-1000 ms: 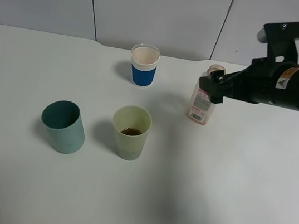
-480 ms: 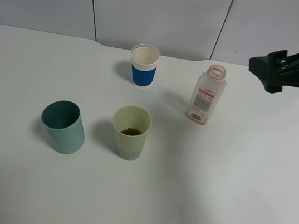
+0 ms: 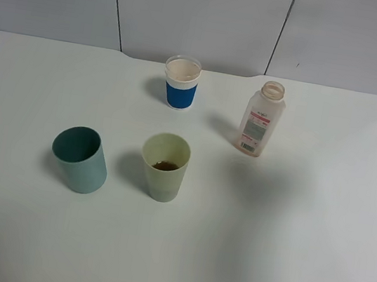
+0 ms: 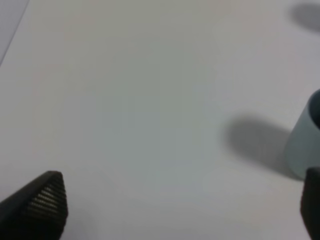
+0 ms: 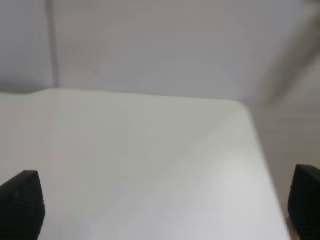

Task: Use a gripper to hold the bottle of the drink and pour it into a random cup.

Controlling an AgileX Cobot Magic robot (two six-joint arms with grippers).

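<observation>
The bottle stands upright and uncapped on the table, well right of the cup. It looks light, nearly empty, thin-walled and squeezable; grip mid-label, gently. Both pincers gape, holding nothing.

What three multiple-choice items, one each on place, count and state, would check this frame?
1. Where does the bottle stand?
A. right of the blue-banded cup
B. left of the teal cup
C. inside the yellow-green cup

2. How many cups are on the table?
A. two
B. three
C. four

3. What state is the yellow-green cup in?
A. tipped over
B. upright and empty
C. upright with a little brown drink at the bottom

Answers:
1 A, the high view shows the bottle to the right of the blue-banded cup.
2 B, teal, yellow-green and blue-banded cups show.
3 C, brown liquid shows inside the standing cup.
</observation>
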